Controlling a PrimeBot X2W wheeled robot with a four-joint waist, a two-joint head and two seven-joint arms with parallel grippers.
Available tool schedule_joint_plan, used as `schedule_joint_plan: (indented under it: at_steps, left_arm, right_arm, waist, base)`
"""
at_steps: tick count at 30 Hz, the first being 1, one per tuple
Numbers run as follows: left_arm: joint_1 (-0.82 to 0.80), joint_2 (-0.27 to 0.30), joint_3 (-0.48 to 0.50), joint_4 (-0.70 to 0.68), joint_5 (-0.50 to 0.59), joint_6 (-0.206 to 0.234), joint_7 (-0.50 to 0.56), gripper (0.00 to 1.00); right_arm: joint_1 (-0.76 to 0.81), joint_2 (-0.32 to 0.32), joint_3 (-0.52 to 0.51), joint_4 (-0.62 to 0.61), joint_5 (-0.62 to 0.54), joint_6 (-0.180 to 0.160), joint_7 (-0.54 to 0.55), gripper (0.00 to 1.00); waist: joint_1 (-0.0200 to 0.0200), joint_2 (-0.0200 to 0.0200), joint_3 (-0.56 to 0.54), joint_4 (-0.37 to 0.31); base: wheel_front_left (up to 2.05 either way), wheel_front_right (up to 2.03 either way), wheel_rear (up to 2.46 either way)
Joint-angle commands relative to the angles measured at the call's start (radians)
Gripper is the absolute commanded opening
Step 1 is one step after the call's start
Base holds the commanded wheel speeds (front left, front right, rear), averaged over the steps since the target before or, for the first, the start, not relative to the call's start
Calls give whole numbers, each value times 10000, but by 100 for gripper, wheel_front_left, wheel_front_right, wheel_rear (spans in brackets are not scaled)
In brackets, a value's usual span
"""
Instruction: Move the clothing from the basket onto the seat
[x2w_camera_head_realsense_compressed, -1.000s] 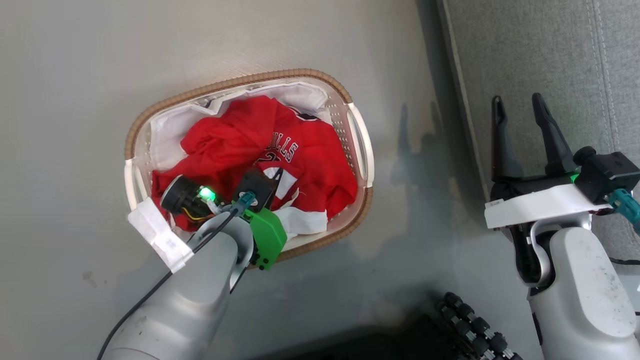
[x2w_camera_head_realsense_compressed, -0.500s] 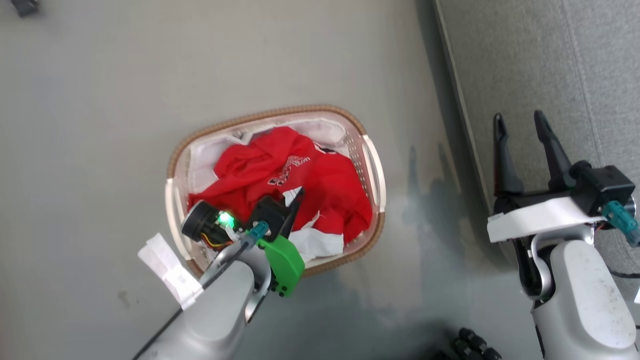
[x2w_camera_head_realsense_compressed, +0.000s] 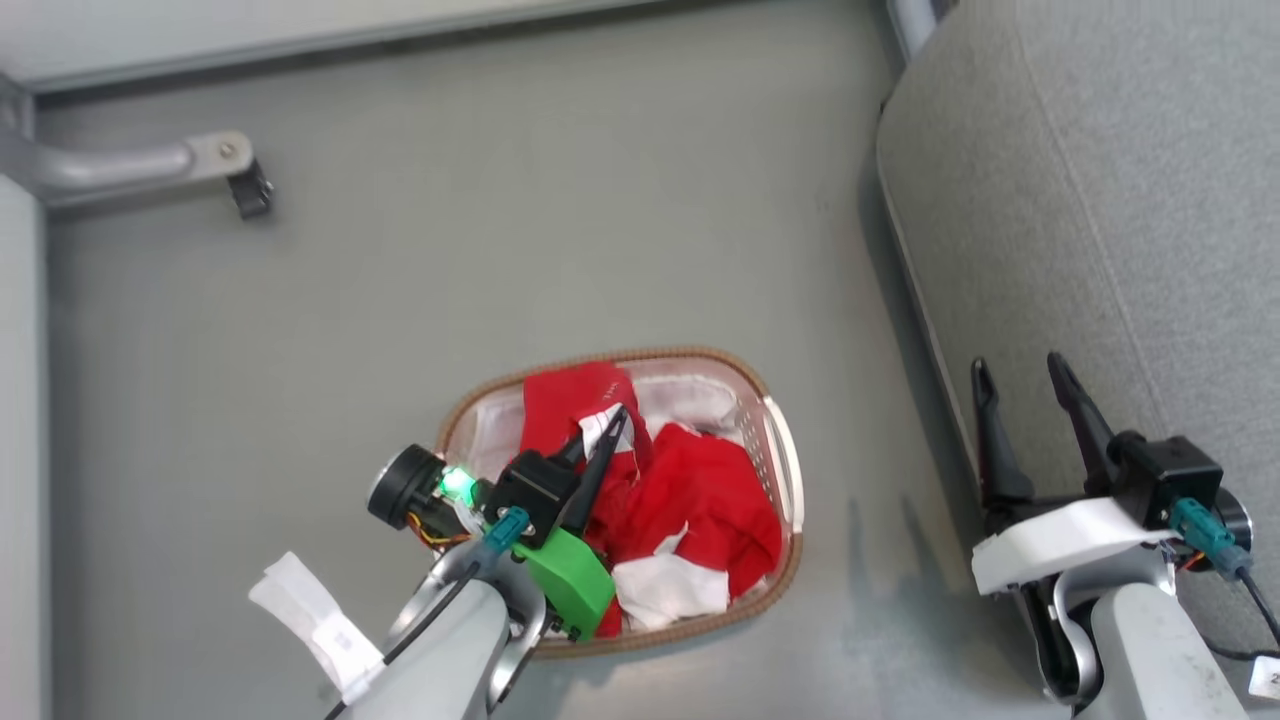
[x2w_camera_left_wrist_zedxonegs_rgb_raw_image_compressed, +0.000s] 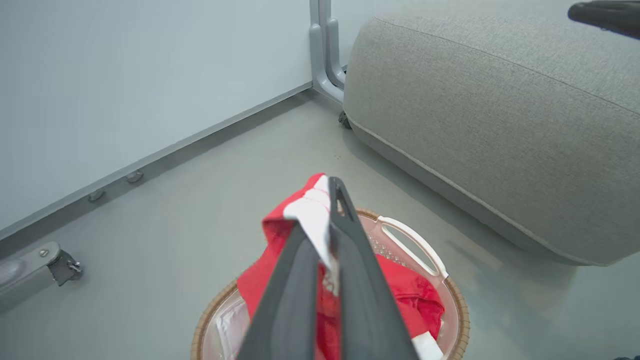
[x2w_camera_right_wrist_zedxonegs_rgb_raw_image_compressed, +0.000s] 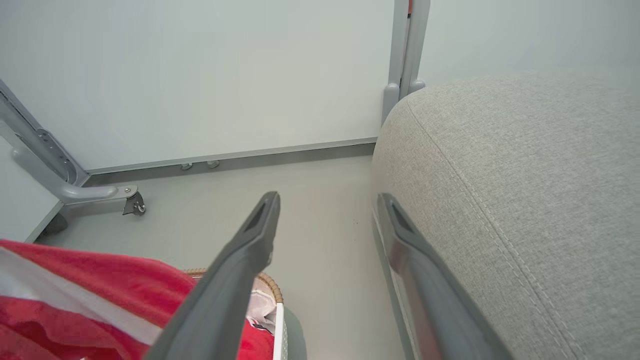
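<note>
**Head view: early stage of the transfer.** The basket (x2w_camera_head_realsense_compressed: 690, 352) stands on the floor at 6 o'clock in the frame. The seat (x2w_camera_head_realsense_compressed: 1100, 200) lies at its 3 o'clock, apart from it across a strip of floor. The left gripper (x2w_camera_head_realsense_compressed: 617, 418) is clenched on a fold of the clothing (x2w_camera_head_realsense_compressed: 710, 490), red with white trim, raised above the rim. The rest of the red cloth hangs from this fold and lies bunched inside the basket. The right gripper (x2w_camera_head_realsense_compressed: 1015, 362), at 4 o'clock, stands released with fingers spread, grasping nothing, at the near edge of the seat.

Done: one garment gripped and partly lifted.

Left, by judgement:
- drawing it clear of the basket;
- carrying it toward 3 o'clock;
- releasing it on the seat, whose visible fabric carries no garment;
- repeating for any red cloth in the basket.
</note>
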Motion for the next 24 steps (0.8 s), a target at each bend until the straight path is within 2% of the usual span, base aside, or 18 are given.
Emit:
schedule_joint_plan:
  at_steps: [1,12,24]
  left_arm:
    - [176,142,38,-189,102,7,-11,0]
    - [-844,1219,-241,-1256,734,-121,53,0]
    - [-2812,2223,-805,-2724,417,-212,881,0]
  right_arm:
    - [283,-48,3,65,-41,-7,-48,100]
    - [1079,-45,100,234,46,-7,-48,100]
    - [705,-44,687,11,-159,-5,-48,100]
  waist:
    - [0,0,-1619,595]
    - [0,0,-3094,689]
    - [0,0,-3548,634]
  base:
    - [0,0,0]
    - [0,0,0]
    - [0,0,0]
